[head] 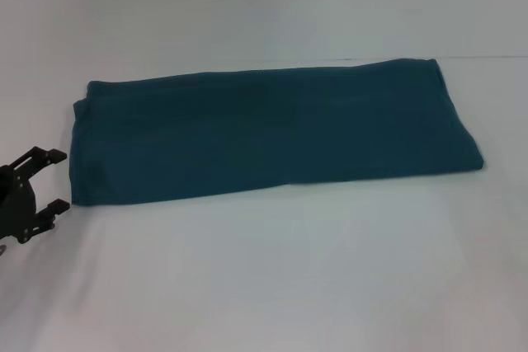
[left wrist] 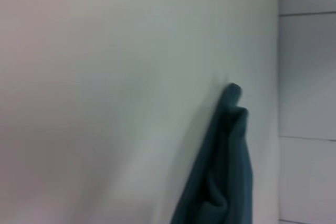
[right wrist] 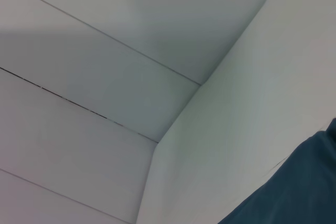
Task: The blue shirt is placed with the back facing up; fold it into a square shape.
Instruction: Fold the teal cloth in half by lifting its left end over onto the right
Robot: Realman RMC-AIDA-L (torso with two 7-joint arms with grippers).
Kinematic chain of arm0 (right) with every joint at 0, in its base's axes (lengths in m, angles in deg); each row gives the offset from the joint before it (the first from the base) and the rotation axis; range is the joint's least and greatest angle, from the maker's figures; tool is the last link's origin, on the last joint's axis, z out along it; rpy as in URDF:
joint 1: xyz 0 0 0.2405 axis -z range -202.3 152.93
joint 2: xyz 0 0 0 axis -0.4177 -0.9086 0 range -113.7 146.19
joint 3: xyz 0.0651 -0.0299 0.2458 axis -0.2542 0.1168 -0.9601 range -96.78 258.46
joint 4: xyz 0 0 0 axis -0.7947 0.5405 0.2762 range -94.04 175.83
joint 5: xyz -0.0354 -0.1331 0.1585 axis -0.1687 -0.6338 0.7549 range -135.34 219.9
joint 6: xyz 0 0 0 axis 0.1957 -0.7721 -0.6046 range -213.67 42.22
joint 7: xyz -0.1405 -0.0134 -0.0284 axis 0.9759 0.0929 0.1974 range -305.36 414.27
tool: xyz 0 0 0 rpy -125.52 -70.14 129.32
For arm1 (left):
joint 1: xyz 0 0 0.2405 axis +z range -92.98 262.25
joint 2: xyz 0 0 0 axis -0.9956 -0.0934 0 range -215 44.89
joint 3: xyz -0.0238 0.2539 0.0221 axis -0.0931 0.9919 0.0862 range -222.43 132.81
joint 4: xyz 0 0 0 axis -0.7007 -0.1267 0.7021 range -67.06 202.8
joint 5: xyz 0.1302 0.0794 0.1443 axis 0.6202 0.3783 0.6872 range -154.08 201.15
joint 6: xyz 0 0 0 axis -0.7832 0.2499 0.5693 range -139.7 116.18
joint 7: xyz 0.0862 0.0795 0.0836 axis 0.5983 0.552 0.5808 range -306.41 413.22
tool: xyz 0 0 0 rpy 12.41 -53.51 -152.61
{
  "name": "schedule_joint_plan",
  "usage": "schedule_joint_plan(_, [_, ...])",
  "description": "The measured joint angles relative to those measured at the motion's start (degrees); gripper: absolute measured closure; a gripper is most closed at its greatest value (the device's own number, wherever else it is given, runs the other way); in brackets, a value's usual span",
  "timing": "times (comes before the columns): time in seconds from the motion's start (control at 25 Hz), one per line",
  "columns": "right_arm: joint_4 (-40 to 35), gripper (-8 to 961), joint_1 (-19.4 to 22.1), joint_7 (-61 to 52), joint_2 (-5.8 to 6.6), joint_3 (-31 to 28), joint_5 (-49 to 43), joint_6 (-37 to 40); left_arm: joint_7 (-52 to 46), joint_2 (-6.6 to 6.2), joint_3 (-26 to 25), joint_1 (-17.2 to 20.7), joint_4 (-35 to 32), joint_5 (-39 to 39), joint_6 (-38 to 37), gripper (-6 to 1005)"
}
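The blue shirt [head: 264, 133] lies flat on the white table [head: 272, 278], folded into a long band that runs from left to right. Its plain side faces up and no lettering shows. My left gripper [head: 48, 180] is open and empty at the left edge of the head view, just left of the shirt's near left corner and apart from it. The left wrist view shows an end of the shirt [left wrist: 223, 177]. The right wrist view shows a corner of the shirt [right wrist: 294, 192]. My right gripper is out of view.
The white table's far edge [head: 495, 57] meets a pale wall behind the shirt. The right wrist view shows a panelled white wall [right wrist: 94, 77] beside the table.
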Motion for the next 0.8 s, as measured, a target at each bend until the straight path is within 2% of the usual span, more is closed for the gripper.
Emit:
schedule_joint_plan(0.4, [0.01, 206, 0.23, -0.15, 0.16, 0.00, 0.19, -0.03, -1.31, 0.33, 0.62, -1.29, 0.58, 1.27, 3.04, 114])
schedule_joint_plan(0.8, [-0.02, 206, 0.62, -0.09, 0.16, -0.89, 0.22, -0.19, -1.24, 0.15, 1.63, -3.60, 1.77, 1.50, 4.25, 115])
